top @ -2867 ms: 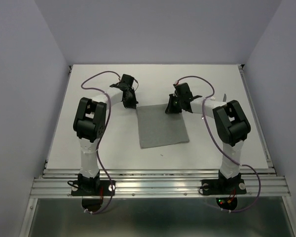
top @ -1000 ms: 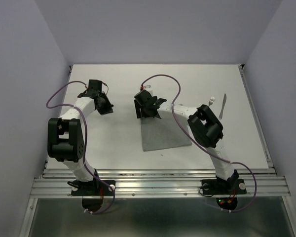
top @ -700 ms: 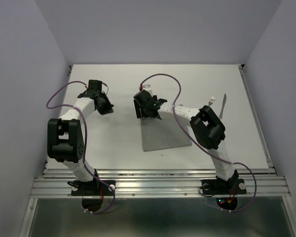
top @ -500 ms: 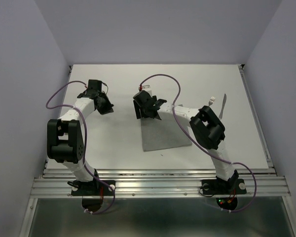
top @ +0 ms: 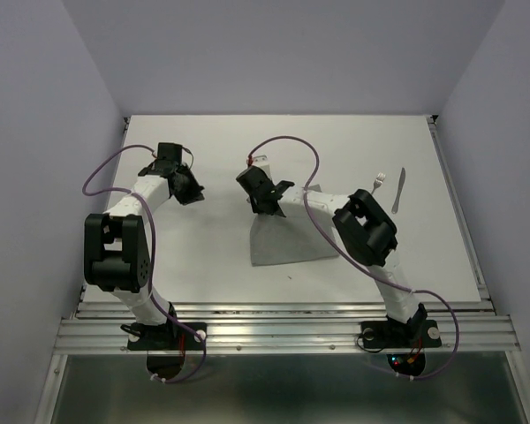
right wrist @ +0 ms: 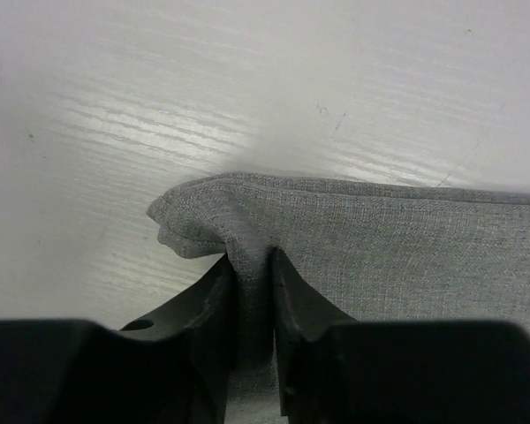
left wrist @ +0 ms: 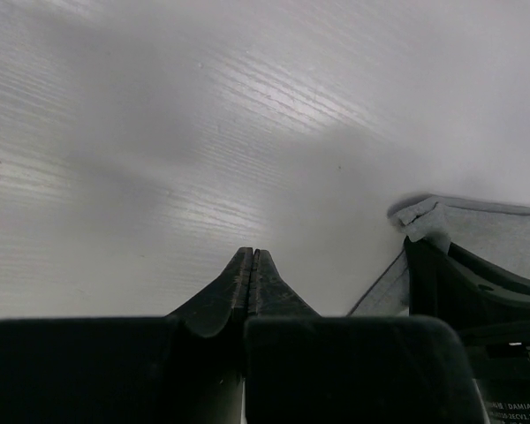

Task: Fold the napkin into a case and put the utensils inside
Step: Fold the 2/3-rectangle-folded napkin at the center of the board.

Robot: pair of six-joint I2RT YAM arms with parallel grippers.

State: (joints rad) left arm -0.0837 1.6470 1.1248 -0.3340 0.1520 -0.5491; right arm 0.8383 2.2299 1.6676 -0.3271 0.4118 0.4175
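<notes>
Grey napkin [right wrist: 406, 238] corner pinched in right jaws | left jaws clenched, empty | first fold in hand | next: left jaws to take the corner

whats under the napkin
The napkin lies on the white table. The right gripper pinches its far left corner, bunched up. The fork and knife lie apart to the right, not under it. Anything beneath the flat cloth is covered.
</notes>
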